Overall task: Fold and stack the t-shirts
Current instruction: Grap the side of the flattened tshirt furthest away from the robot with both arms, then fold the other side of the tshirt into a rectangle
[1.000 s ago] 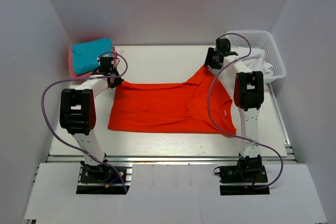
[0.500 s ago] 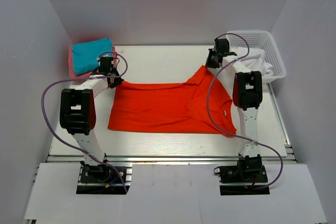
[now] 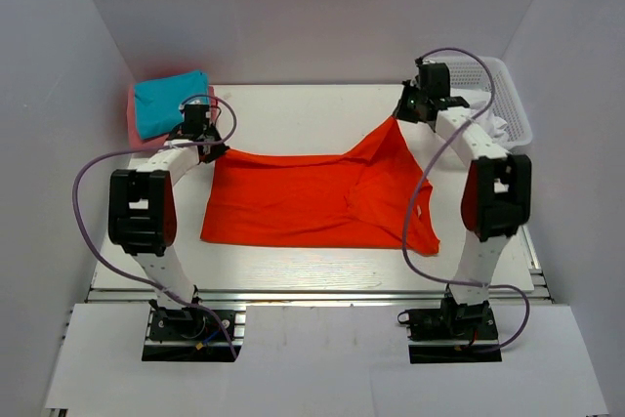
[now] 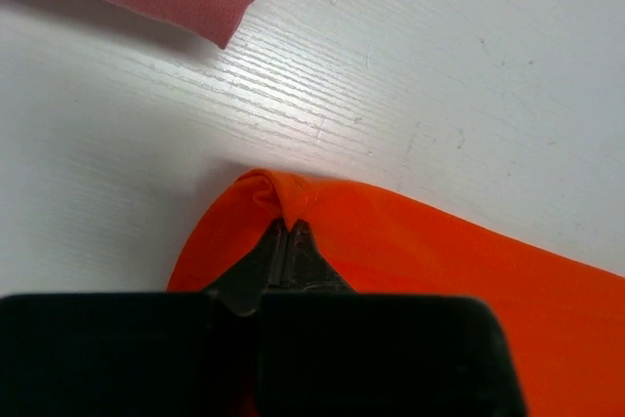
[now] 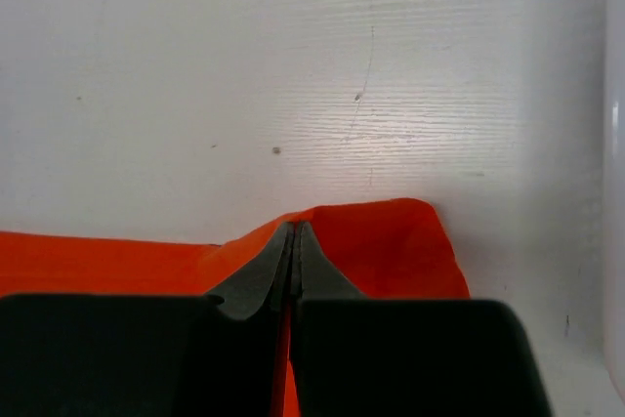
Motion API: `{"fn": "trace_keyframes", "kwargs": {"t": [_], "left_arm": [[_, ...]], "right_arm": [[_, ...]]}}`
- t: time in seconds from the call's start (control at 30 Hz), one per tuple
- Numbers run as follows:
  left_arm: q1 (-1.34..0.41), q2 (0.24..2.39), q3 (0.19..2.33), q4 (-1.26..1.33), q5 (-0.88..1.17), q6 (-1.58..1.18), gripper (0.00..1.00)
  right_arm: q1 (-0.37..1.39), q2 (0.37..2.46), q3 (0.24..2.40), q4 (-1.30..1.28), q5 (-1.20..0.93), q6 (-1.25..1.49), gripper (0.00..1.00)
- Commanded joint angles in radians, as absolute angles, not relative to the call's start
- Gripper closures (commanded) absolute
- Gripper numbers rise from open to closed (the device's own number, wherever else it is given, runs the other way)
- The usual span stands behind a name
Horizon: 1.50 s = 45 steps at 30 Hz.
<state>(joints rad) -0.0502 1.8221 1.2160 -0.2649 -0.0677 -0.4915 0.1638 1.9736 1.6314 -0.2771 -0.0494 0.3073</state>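
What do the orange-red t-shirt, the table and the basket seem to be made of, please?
The orange-red t-shirt: soft matte cloth, possibly cotton; it drapes and puckers where the left claw pinches it. The table: white-painted or laminated wood, with faint grain lines and a slight sheen. The basket: white plastic, judging by its rigid moulded mesh.
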Motion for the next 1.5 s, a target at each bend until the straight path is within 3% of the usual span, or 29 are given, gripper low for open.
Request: {"fn": "trace_keyframes", "kwargs": {"t": [0.0,0.3,0.63,0.87,1.47], "left_arm": [[-0.055,1.711,1.197,-0.282,-0.08,-0.48,1.0],[-0.055,1.595,1.083,-0.302,-0.089,-0.48,1.0],[-0.055,1.505,1.002,-0.367,-0.098,-0.5,1.0],[-0.044,1.463,0.973,-0.451,-0.129,-0.509,1.0],[-0.044,1.485,0.813,-0.474,-0.139,-0.561,1.0]], "right_arm": [[0.169,1.814,1.531,-0.281,-0.003,0.34,1.0],[0.166,1.528,1.276,-0.443,0.136,0.429,1.0],[0.161,1.3,1.109,-0.597,0.109,0.491,1.0],[0.163,1.247,1.074,-0.676,0.109,0.52,1.0],[0.158,1.236,0.689,-0.566,0.152,0.67,0.99]]}}
